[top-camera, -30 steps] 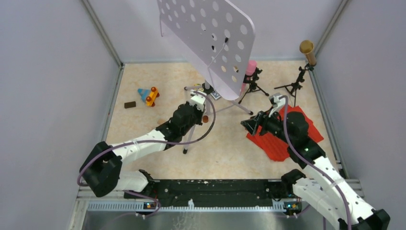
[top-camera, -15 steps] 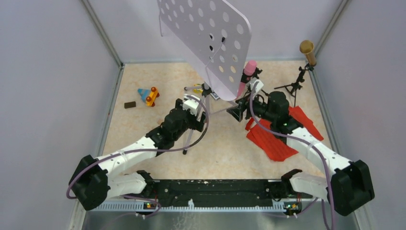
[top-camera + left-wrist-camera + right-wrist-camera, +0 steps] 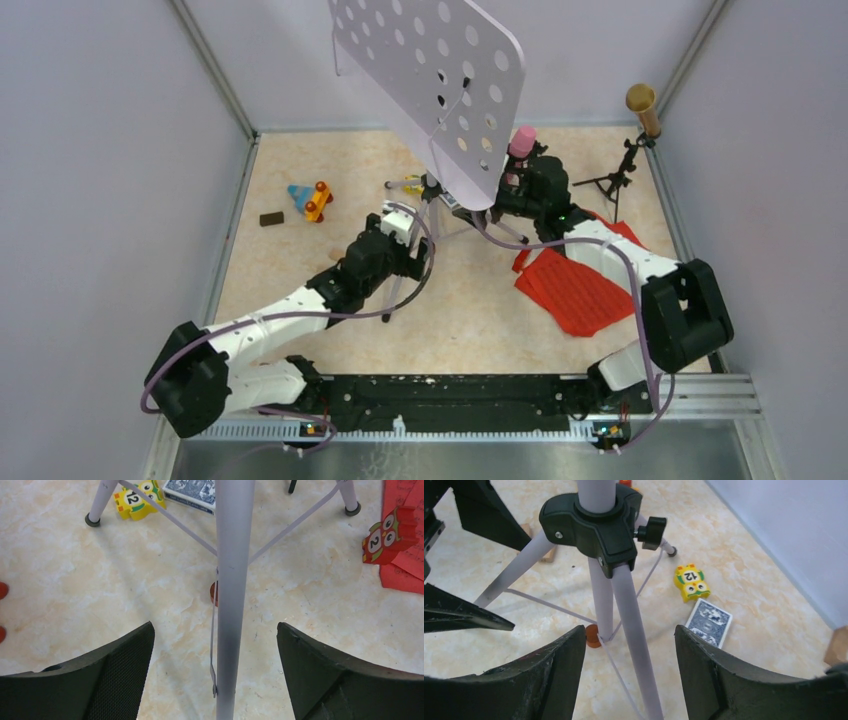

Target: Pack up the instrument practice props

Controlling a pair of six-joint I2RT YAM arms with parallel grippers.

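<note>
The left hand (image 3: 215, 626) is released, jaws spread wide either side of one silver tripod leg (image 3: 231, 580), with a gap on both sides. The right hand (image 3: 629, 630) is likewise unclenched, straddling another leg (image 3: 634, 645) just below the black collar (image 3: 596, 522), apparently without touching it. The grey perforated tray (image 3: 430, 70) stands above both hands; the red pages (image 3: 575, 290) lie on the desk (image 3: 470, 300) to the right of the right hand.
</note>
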